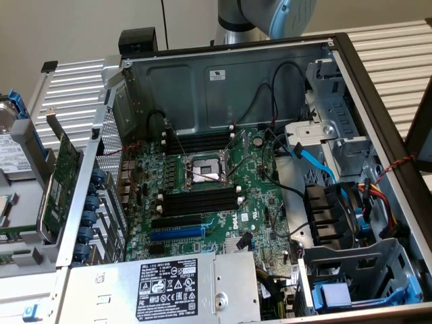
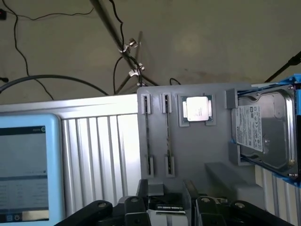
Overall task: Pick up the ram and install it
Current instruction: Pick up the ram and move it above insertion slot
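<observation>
My gripper (image 2: 171,213) is open, and its two dark fingers (image 2: 135,209) stand apart over a grey parts holder (image 2: 197,155). The holder has two narrow slots. In each stands a thin dark strip seen edge-on (image 2: 147,136), which looks like the ram, though its face is hidden from this angle. The gripper hangs a little short of these slots and touches nothing. In the exterior view the open computer case (image 1: 229,74) shows the motherboard (image 1: 260,202) with long black memory slots (image 1: 199,200) on both sides of the processor socket (image 1: 202,172). The arm (image 1: 270,17) is above the case's back wall.
A processor chip (image 2: 197,108) and a hard drive (image 2: 265,134) sit in the holder beside the slots. A blue-framed screen (image 2: 23,169) lies on the ribbed metal table (image 2: 101,155). A green expansion card (image 1: 64,169) stands at the exterior view's left. Cables (image 1: 317,165) cross the case.
</observation>
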Controlling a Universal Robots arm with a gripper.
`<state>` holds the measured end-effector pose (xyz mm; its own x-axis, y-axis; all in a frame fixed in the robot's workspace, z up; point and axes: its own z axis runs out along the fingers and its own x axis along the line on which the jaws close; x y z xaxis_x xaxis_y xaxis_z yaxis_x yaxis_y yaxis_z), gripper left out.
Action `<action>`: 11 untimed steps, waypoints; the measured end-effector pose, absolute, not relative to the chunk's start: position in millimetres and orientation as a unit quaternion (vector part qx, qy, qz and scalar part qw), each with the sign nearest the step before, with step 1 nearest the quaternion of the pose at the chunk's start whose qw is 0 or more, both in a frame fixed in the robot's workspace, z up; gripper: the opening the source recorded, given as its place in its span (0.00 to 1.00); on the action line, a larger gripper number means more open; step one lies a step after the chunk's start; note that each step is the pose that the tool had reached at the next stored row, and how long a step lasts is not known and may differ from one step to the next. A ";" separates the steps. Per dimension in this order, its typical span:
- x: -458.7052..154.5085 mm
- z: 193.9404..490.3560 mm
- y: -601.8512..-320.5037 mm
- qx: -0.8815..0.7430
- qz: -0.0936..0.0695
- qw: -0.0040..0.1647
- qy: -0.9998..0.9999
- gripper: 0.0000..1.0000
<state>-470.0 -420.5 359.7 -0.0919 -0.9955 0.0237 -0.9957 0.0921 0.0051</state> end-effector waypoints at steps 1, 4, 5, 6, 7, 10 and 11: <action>-470.0 357.8 -421.3 0.674 0.006 0.011 -0.738 0.42; -470.1 352.5 -422.0 0.676 0.005 0.012 -0.737 0.42; -470.1 350.6 -422.0 0.677 0.005 0.012 -0.736 0.42; -470.1 348.8 -422.0 0.677 0.004 0.012 -0.735 0.42; -470.4 347.0 -422.1 0.678 0.004 0.013 -0.735 0.42; -472.1 342.6 -422.5 0.680 0.002 0.015 -0.733 0.42; -473.0 341.5 -422.8 0.680 0.001 0.016 -0.733 0.42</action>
